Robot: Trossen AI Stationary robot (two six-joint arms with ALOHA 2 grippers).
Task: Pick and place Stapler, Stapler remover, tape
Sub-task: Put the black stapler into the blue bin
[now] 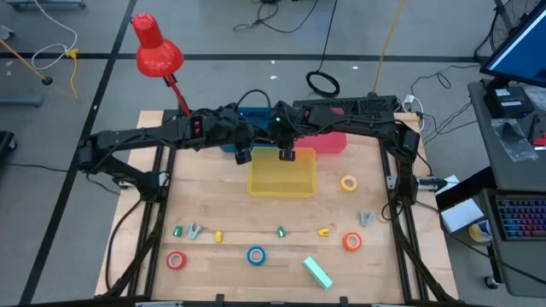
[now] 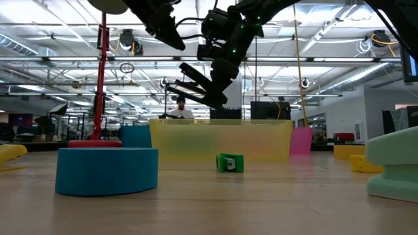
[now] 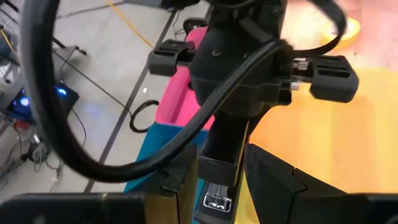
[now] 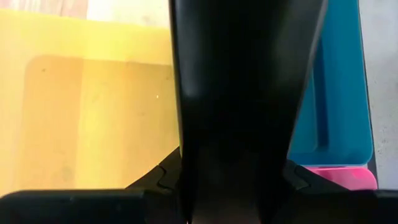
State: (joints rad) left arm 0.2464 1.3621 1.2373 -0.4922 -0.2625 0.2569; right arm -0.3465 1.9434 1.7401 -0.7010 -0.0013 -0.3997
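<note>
black stapler held by the right gripper alone over the yellow bin

the black stapler (image 3: 221, 168) sits between the left gripper's (image 1: 242, 155) part-open fingers, and only the right gripper's (image 1: 287, 154) fingers grip it, above the yellow bin (image 1: 281, 183). the high view hides the stapler. the low view shows it tilted in the air. only the high view shows the tape rolls, red (image 1: 176, 260) and blue (image 1: 256, 255), on the bench (image 1: 230, 213).

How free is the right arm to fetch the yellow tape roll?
Probably not yet. The path to the yellow tape roll looks clear, but the right gripper, above the yellow bin, is shut on the black stapler, which the left gripper does not yet grip; it must let go first.
</note>
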